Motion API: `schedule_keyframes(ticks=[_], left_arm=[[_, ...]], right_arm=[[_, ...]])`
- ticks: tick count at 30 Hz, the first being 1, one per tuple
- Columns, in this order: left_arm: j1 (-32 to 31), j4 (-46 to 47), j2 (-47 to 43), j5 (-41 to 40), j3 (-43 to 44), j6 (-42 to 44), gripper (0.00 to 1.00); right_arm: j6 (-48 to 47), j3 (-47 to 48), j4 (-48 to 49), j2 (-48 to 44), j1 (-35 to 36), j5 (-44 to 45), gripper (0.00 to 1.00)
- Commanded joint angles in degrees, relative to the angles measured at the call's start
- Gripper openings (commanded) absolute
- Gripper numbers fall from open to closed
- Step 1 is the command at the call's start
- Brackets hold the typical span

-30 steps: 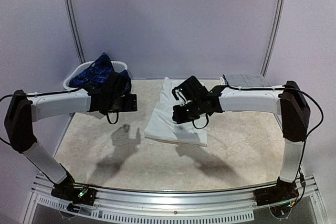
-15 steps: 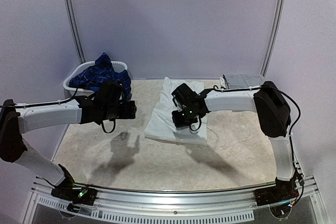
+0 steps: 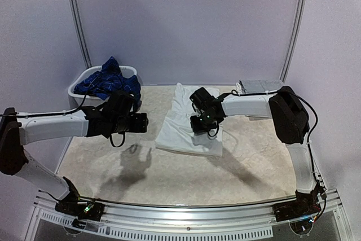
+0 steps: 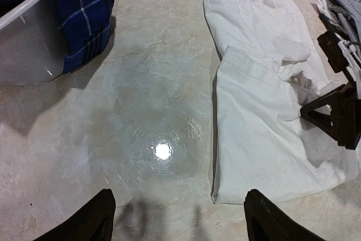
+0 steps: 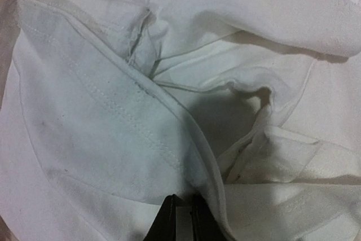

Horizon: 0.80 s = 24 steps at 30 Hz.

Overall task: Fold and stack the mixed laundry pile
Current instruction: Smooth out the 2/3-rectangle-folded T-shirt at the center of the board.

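The white trousers [image 3: 181, 135] lie folded on the table's middle, and they fill the right wrist view [image 5: 107, 117]. My right gripper [image 3: 204, 123] is shut, its tips [image 5: 183, 210] pressed down on the white cloth beside a raised fold; a bit of the cloth may be pinched between them. My left gripper [image 3: 140, 122] hovers open over bare tabletop, left of the trousers' edge [image 4: 248, 156], with nothing between its fingers [image 4: 179, 201]. The navy plaid shirt [image 3: 107, 80] spills out of the basket and hangs over its side [image 4: 84, 15].
The white plastic basket [image 3: 79, 86] stands at the back left, its wall near my left gripper [image 4: 22, 49]. A folded grey piece [image 3: 260, 87] lies at the back right corner. The right arm's black wrist [image 4: 338, 114] sits on the trousers.
My right arm has come down and reached farther back, setting its shut tips on the trousers. My left arm has drifted slightly toward the near side.
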Motion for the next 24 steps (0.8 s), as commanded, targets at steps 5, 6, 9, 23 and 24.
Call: schedule_keyframes(ticks=[5, 6, 9, 23, 24], left_arm=[[-2.4, 0.5, -1.6, -0.8, -2.4, -0.2, 0.8], [-2.5, 0.5, -1.5, -0.8, -2.6, -0.1, 0.8], [-3.3, 0.8, -1.6, -0.7, -3.5, -0.4, 0.8], [-4.4, 7.4, 0.1, 4.1, -8.0, -0.9, 0.79], [-4.4, 8.1, 0.3, 4.7, -8.3, -1.1, 0.79]], right_arm=[[-1.4, 4.9, 0.3, 3.4, -3.2, 0.1, 0.12], [-1.4, 5.1, 0.5, 3.5, -3.5, 0.0, 0.12], [-1.4, 5.7, 1.3, 4.4, -4.3, -0.2, 0.12], [-6.1, 14.2, -1.4, -1.3, -5.3, 2.2, 0.44], [-6.3, 14.2, -1.9, -2.6, -5.3, 2.5, 0.49]])
